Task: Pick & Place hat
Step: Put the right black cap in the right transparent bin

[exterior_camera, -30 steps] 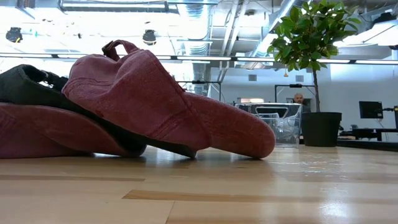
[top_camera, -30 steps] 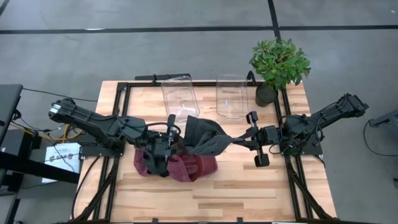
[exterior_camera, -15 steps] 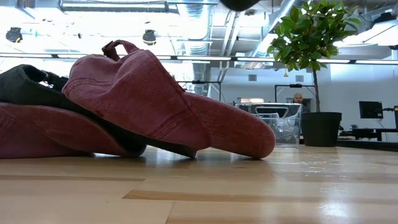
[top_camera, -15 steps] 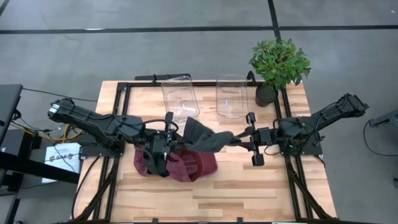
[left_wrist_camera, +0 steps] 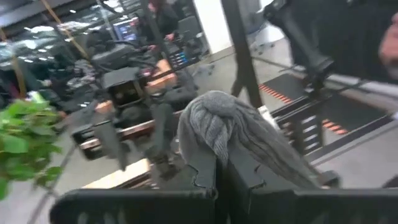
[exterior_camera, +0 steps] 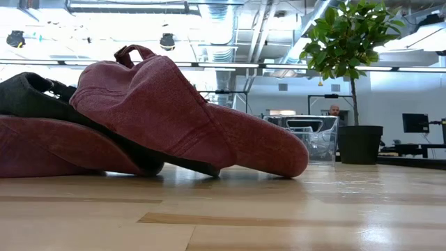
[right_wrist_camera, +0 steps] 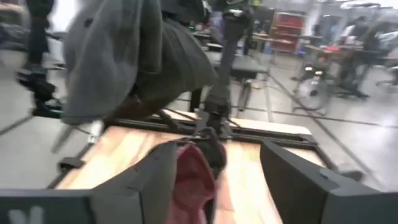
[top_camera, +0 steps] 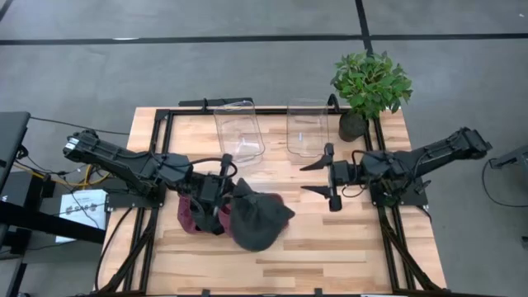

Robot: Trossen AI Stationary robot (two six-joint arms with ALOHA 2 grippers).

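Observation:
A dark grey hat [top_camera: 256, 219] hangs in the air from my left gripper [top_camera: 224, 186], which is shut on it over the table's left middle. It also shows in the right wrist view, the grey hat [right_wrist_camera: 118, 56] drooping above the table. Under it, red hats [top_camera: 192, 216] lie piled on the wood, with a dark hat [exterior_camera: 28, 94] wedged between them. My right gripper [top_camera: 318, 177] stands open right of the hat, nothing between its fingers. My left gripper pinches a bunched fold of the grey hat [left_wrist_camera: 214, 127] between its two fingers [left_wrist_camera: 202, 171], coming level from the table's left. The cloth wraps over the fingertips, and the rest of the hat hangs slack below and to their right, clear of the table.
Two clear plastic bins [top_camera: 239, 132] [top_camera: 307, 128] stand at the table's far side, and a potted plant [top_camera: 371, 82] at the far right corner. Bare wood lies along the near edge [top_camera: 330, 264]. A person shows far off in the room behind.
My right gripper has opened and let go of the grey hat, and has shifted slightly toward the table's left. The hat, earlier stretched between both grippers, has dropped on its right side and now hangs from my left gripper alone, over the red hats.

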